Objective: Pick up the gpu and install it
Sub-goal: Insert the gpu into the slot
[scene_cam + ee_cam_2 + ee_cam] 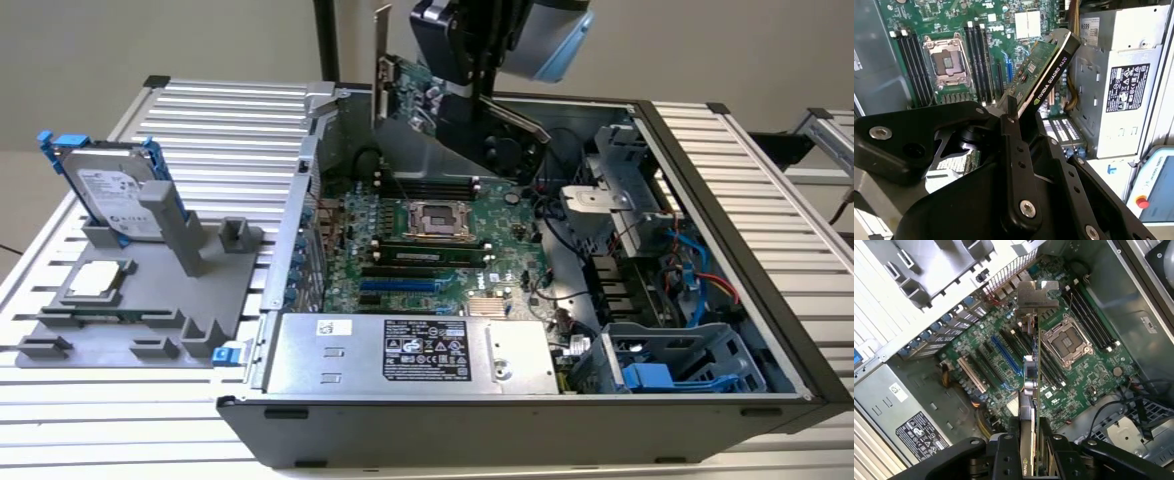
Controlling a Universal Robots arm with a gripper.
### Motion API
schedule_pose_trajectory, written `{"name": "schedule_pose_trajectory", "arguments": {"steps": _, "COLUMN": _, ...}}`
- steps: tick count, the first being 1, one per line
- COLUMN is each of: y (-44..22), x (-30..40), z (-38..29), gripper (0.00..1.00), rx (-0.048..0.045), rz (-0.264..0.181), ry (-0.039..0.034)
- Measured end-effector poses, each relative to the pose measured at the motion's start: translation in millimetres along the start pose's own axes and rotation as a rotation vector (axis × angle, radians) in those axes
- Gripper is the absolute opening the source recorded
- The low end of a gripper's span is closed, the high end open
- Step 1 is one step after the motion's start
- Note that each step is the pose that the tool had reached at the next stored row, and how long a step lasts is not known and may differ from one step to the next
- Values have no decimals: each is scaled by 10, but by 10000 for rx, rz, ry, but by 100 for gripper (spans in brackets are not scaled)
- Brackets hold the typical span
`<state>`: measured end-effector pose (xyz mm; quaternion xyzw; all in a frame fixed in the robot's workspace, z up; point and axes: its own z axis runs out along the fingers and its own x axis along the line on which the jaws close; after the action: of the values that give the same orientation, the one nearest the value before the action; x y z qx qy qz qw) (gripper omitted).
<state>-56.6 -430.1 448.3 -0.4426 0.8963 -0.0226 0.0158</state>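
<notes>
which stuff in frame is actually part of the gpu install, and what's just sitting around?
In the job: gpu, clamped in the gripper over the motherboard; open computer case.
Lying about: hard drive in its blue frame, CPU chip, both on the grey fixture outside the case.

End effector [470,100] is hanging over the open case [507,430], clamping the gpu [411,88] clear above the motherboard [441,255]. Free room is lying straight below, over the expansion slots [1004,357]. Power supply [400,350] is walling off the near side. Drive cage [667,362] and loose cables [694,262] are crowding the exterior view's right. Rear wall [296,230] is closing the exterior view's left. Gray fixture [147,285] with hard drive [114,190] is standing outside the case on the desk [227,120].
</notes>
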Motion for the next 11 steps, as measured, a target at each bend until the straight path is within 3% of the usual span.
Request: {"name": "schedule_pose_trajectory", "arguments": {"steps": 11, "y": 0, "x": 0, "z": 0, "gripper": 0, "rx": -7, "rz": -904, "ry": -49}}
